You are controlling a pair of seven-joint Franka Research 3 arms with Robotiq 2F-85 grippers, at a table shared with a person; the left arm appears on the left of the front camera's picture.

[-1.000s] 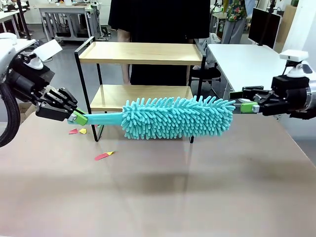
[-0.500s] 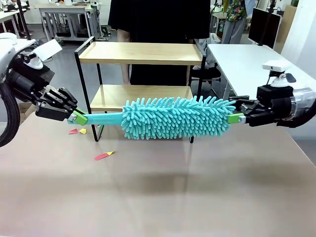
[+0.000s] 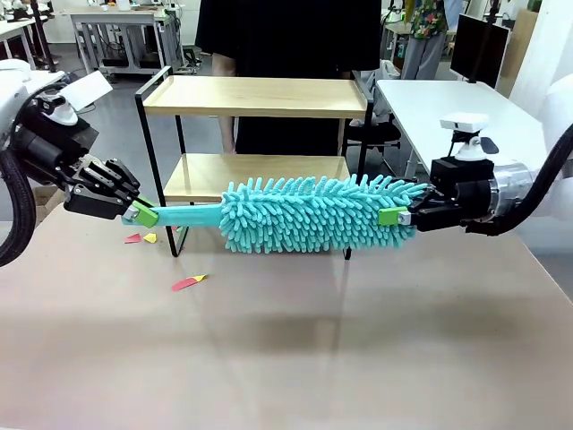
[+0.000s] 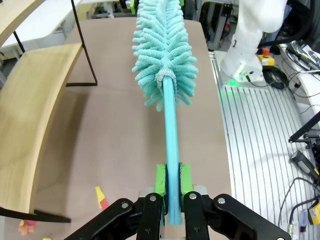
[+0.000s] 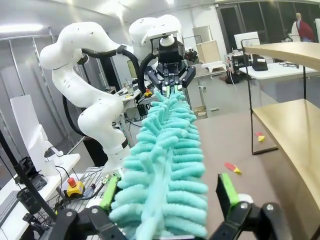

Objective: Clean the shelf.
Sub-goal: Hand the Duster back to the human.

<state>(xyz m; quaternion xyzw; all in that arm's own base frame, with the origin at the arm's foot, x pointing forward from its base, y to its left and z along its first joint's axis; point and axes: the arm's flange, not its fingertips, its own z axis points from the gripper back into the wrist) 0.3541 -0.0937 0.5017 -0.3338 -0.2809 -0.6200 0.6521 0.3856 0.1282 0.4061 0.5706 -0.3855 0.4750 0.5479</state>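
The shelf (image 3: pixel 255 96), two light wooden boards in a thin black frame, stands at the far middle of the table. In front of it a teal fluffy duster (image 3: pixel 313 213) hangs level above the table. My left gripper (image 3: pixel 136 212) is shut on the end of its teal handle (image 4: pixel 171 125). My right gripper (image 3: pixel 394 215) is open, and its green pads straddle the tip of the duster's head (image 5: pixel 167 150); a gap shows on one side. The shelf's boards (image 5: pixel 295 135) run along the right edge of the right wrist view.
Small red and yellow paper scraps (image 3: pixel 189 282) lie on the brown table near the shelf's left legs, with more scraps (image 3: pixel 141 238) further left. A person in black (image 3: pixel 286 36) stands behind the shelf. A white desk (image 3: pixel 448 107) is at the back right.
My right gripper has moved left from beyond the duster's tip until its fingers sit around the end of the fluffy head. The left gripper and the duster have stayed still.
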